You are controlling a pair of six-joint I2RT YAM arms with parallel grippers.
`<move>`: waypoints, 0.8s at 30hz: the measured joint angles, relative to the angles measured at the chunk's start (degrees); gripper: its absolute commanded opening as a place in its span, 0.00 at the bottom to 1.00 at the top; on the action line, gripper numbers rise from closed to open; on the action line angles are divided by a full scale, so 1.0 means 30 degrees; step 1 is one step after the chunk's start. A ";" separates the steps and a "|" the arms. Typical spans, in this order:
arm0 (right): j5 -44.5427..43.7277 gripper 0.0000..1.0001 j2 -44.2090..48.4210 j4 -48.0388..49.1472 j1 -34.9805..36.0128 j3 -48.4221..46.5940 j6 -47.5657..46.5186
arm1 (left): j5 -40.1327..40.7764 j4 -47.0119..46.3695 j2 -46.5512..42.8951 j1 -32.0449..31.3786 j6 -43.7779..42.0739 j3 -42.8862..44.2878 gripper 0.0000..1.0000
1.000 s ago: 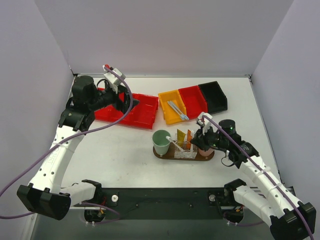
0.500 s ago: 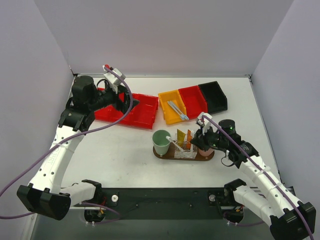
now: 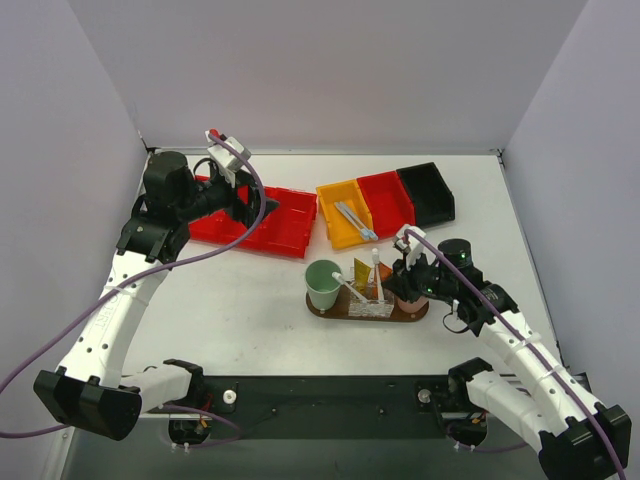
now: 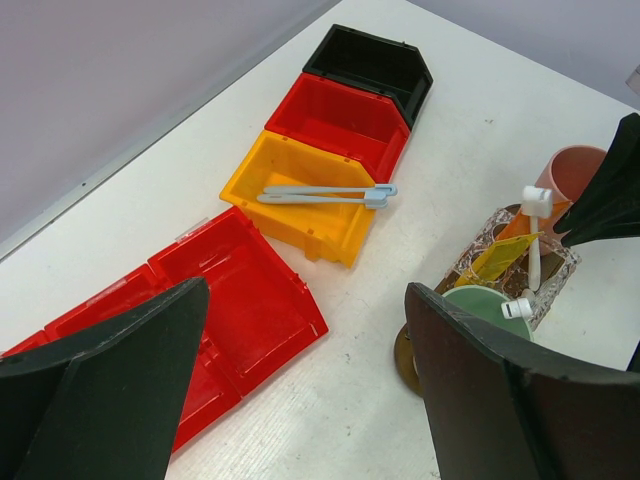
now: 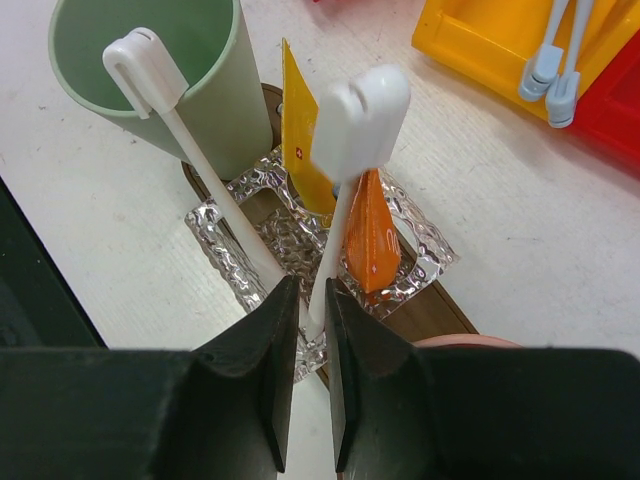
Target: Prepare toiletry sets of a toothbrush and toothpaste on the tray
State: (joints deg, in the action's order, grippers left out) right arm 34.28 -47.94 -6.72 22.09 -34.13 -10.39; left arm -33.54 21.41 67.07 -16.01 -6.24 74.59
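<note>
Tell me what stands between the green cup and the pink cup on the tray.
A clear faceted glass holding a yellow tube, an orange tube and two white toothbrushes; the top external view shows it, the left wrist view too.

Right of centre I see a yellow plastic bin [image 3: 335, 236], a red plastic bin [image 3: 388, 202] and a black plastic bin [image 3: 428, 192], side by side.

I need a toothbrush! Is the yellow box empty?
Not empty. Two slim toothbrushes with pale blue ends lie side by side inside the yellow box, seen in both the left wrist and top views.
</note>
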 measured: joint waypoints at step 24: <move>0.0080 0.16 0.0503 -0.0342 -0.0124 -0.0036 0.0007 | -0.0044 -0.0051 -0.0044 0.0000 0.0000 -0.0036 0.91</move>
State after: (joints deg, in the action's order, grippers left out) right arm 34.52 -46.44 -7.75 21.71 -34.24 -10.37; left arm -33.67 21.26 66.94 -16.01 -6.24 74.48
